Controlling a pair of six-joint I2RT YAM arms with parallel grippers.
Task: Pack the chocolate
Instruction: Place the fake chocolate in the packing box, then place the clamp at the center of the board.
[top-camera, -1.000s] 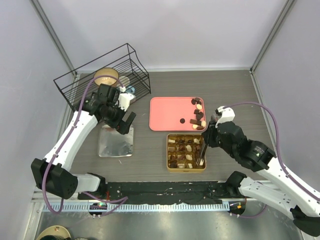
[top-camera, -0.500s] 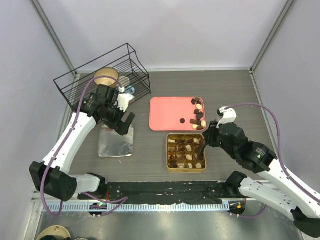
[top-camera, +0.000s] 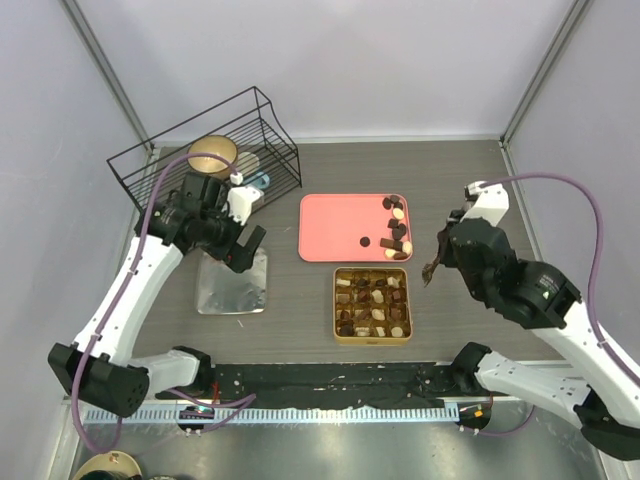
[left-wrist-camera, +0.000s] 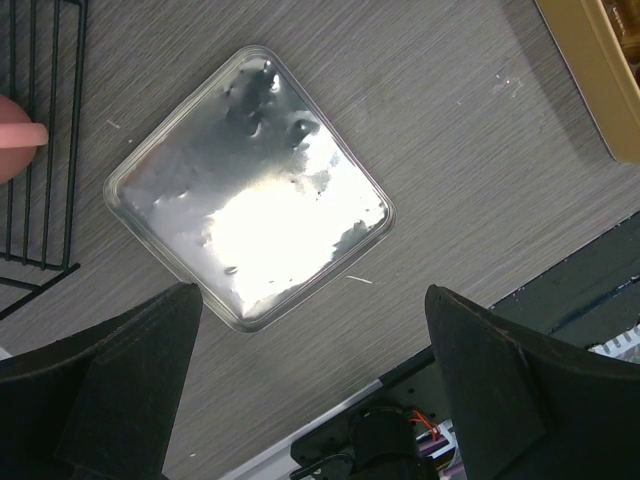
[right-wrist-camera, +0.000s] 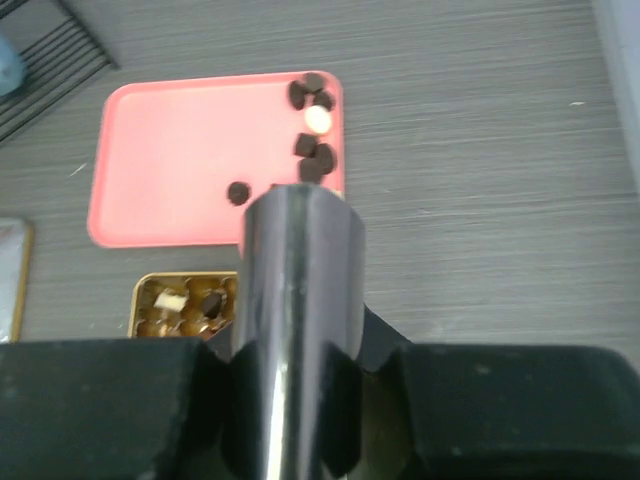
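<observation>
Several small chocolate pieces (top-camera: 397, 232) lie at the right end of the pink tray (top-camera: 335, 225), one alone (top-camera: 366, 242). More pieces fill the gold gridded tin (top-camera: 372, 303). My right gripper (top-camera: 443, 250) is shut on a shiny steel tool (right-wrist-camera: 295, 300) and hangs above the table, right of the tin and tray. In the right wrist view the tray pieces (right-wrist-camera: 312, 120) and the tin (right-wrist-camera: 185, 300) lie past the tool. My left gripper (top-camera: 248, 248) is open and empty above a flat silver lid (left-wrist-camera: 250, 190), its fingers (left-wrist-camera: 140, 370) wide apart.
A black wire basket (top-camera: 210, 145) stands at the back left with a bowl (top-camera: 213, 153) in it. The silver lid (top-camera: 232, 283) lies left of the tin. A black rail (top-camera: 330, 380) runs along the near table edge.
My right gripper has lifted off the gold tin and swung up and right with the steel tool. My left arm has risen slightly and stays over the silver lid.
</observation>
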